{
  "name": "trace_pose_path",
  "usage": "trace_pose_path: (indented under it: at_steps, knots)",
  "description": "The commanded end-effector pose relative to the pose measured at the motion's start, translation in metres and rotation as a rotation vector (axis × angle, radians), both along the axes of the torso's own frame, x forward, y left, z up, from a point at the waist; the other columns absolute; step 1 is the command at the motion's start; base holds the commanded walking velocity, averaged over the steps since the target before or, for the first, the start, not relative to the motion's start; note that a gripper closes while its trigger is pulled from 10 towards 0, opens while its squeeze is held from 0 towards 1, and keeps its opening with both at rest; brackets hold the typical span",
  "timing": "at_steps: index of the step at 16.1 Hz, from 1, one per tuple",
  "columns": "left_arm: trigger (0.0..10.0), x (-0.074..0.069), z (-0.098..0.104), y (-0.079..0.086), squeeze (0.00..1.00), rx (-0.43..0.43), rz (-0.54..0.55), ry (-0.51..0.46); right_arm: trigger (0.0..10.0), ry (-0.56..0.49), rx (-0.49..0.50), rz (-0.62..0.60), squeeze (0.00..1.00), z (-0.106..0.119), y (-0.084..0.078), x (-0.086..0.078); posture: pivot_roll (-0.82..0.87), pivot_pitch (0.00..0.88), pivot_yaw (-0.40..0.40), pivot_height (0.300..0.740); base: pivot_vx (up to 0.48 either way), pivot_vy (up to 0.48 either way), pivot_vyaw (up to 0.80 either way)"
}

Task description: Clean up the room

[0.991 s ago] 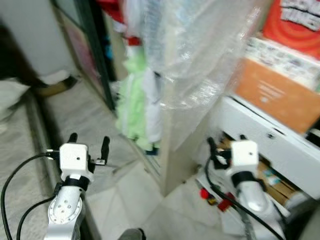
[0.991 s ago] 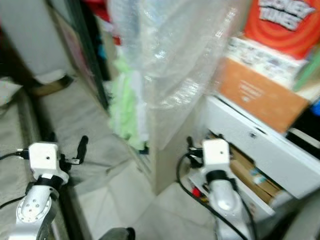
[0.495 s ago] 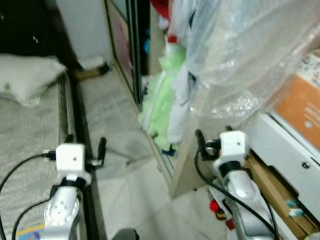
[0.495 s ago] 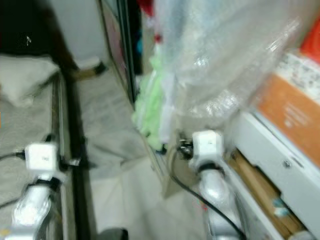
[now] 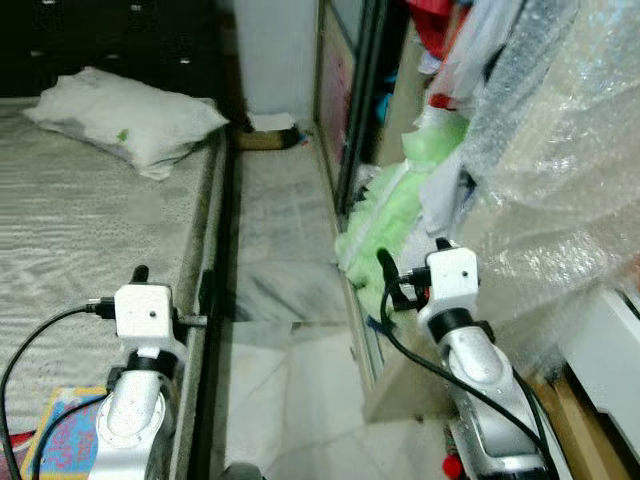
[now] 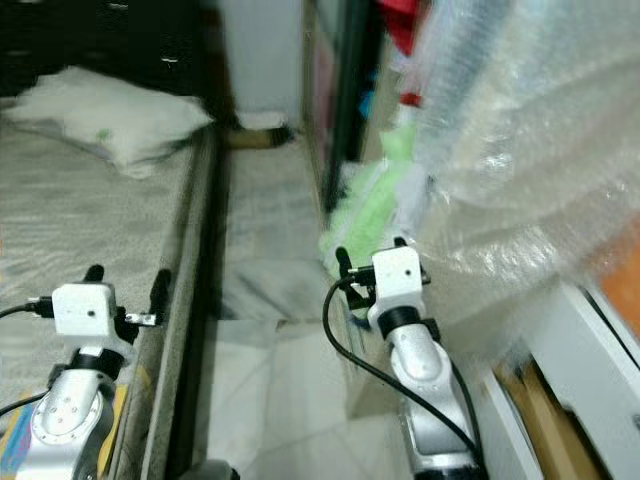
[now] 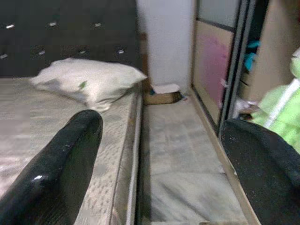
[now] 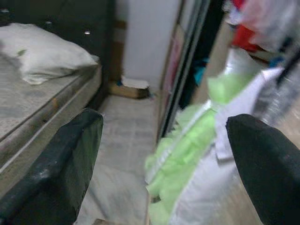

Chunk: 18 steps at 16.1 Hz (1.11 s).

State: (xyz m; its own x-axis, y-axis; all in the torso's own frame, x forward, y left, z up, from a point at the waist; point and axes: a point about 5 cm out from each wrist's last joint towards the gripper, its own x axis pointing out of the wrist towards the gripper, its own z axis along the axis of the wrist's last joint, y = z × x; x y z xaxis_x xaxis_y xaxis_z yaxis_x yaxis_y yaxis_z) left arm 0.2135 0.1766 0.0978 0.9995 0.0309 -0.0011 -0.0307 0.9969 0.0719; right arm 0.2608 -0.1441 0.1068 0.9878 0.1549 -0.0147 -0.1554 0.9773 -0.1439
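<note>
Narrow aisle between bed and open wardrobe, both end effectors raised and empty.

The bed (image 5: 70, 220) fills the left of the frame, a white pillow (image 5: 125, 115) at upper left; bubble wrap (image 5: 560, 170) hangs at right above green clothing (image 5: 395, 215) spilling from the wardrobe. The left end effector (image 5: 170, 290) and right end effector (image 5: 410, 262) hold fingers spread apart. No legible writing.

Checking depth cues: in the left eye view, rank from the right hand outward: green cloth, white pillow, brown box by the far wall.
1. Green cloth, just beyond the right hand, spilling from the wardrobe.
2. Brown box, ahead at the aisle's end.
3. White pillow, far left on the bed.
</note>
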Motion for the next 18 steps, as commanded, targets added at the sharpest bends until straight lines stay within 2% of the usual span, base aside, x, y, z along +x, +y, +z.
trace_pose_path:
  at_steps: [1,4,8,11,13,18]
  knots:
    - [10.0,-0.002,0.002,-0.002,0.0,0.007,0.002,-0.006,10.0,0.01,0.004,0.001,0.0,-0.001,-0.003,0.001,0.11,0.0,-0.074,0.74,0.0,0.0,0.8]
    - [10.0,-0.002,0.001,-0.004,0.0,0.003,-0.007,0.001,10.0,0.011,0.006,0.009,0.0,-0.001,-0.003,0.0,0.1,0.0,-0.065,0.74,0.0,0.0,0.8]
    - [10.0,0.005,0.001,-0.009,0.0,0.004,-0.053,0.007,10.0,0.025,0.008,-0.001,0.0,-0.004,-0.009,-0.009,0.06,0.0,-0.032,0.74,0.0,0.0,0.8]
    - [10.0,0.008,0.001,-0.009,0.0,0.008,-0.061,0.01,10.0,0.029,0.02,-0.012,0.0,-0.004,-0.009,-0.009,0.06,0.0,-0.021,0.74,0.0,0.0,0.8]
    - [10.0,0.009,-0.001,-0.007,0.0,0.026,-0.036,0.034,10.0,0.022,0.037,-0.015,0.0,-0.003,-0.007,-0.003,0.07,0.0,-0.019,0.74,0.0,0.0,0.8]
    - [10.0,0.016,-0.003,-0.008,0.0,-0.003,-0.064,0.05,10.0,0.004,0.062,-0.041,0.0,-0.002,-0.003,0.013,0.06,0.0,-0.008,0.74,0.0,0.0,0.8]
